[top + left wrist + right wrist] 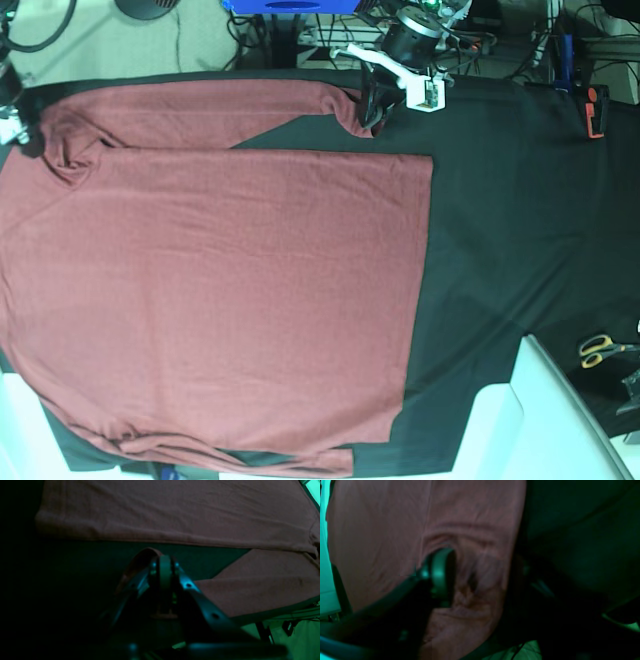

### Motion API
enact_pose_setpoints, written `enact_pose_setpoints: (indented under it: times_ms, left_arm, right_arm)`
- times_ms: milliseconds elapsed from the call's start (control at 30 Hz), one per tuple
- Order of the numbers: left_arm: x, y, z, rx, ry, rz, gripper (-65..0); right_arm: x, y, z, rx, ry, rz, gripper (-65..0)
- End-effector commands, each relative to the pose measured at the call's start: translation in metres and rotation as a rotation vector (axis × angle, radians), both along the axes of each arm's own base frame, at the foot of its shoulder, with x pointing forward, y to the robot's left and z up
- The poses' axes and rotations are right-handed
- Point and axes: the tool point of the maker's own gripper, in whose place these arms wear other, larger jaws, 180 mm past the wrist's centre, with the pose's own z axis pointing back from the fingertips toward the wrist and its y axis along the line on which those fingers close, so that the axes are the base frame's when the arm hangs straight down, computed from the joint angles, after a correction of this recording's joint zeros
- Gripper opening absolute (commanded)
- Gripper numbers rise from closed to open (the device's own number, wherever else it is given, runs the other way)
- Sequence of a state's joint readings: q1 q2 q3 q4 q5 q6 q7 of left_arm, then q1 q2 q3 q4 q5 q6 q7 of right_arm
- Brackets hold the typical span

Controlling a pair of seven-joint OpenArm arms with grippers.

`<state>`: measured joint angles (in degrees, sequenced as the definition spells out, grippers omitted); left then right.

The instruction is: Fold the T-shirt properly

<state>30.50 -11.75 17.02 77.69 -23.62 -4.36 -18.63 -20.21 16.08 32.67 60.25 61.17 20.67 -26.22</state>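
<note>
T-shirt (pixel 220 300) sleeve cuff inside left pincer (pixel 368 112)

The left arm (pixel 405 40) has a black round body and white parts. Its hand (pixel 165 566) is dark metal with small screw holes.

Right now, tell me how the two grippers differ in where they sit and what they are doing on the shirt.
The left gripper sits at the cuff end of the top sleeve; the right gripper sits at the shoulder end of the T-shirt.
The left gripper is shut on the sleeve cuff, its jaws together; the right gripper's jaws stand apart around bunched fabric, and whether they grip it is unclear.
Both work along the same edge of the T-shirt, over the black cloth.
</note>
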Motion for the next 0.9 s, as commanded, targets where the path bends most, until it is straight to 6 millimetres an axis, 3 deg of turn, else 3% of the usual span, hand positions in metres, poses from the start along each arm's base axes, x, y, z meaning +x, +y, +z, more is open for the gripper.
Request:
enact_pose_setpoints:
  times_ms: [0,100,200,500,867]
  left_arm:
    - [0.002,-0.001,0.008,-0.009,-0.033,0.001,-65.0]
    - [0.002,-0.001,0.008,-0.009,-0.033,0.001,-65.0]
    - [0.003,-0.001,0.009,-0.01,-0.035,0.001,-65.0]
    - [-0.001,-0.001,0.007,-0.009,-0.027,0.0,-65.0]
    - [0.005,-0.001,0.019,-0.013,-0.061,-0.009,-65.0]
  right_arm:
    - [-0.004,-0.001,0.0,-0.002,0.02,0.022,-41.1]
    - [-0.006,0.004,-0.003,0.01,0.022,0.012,-48.0]
    - [-0.006,0.005,-0.003,0.012,0.022,0.012,-50.4]
    - [-0.02,0.007,-0.005,0.009,0.047,0.013,-50.1]
    - [-0.019,0.008,0.0,-0.004,0.037,0.031,-51.3]
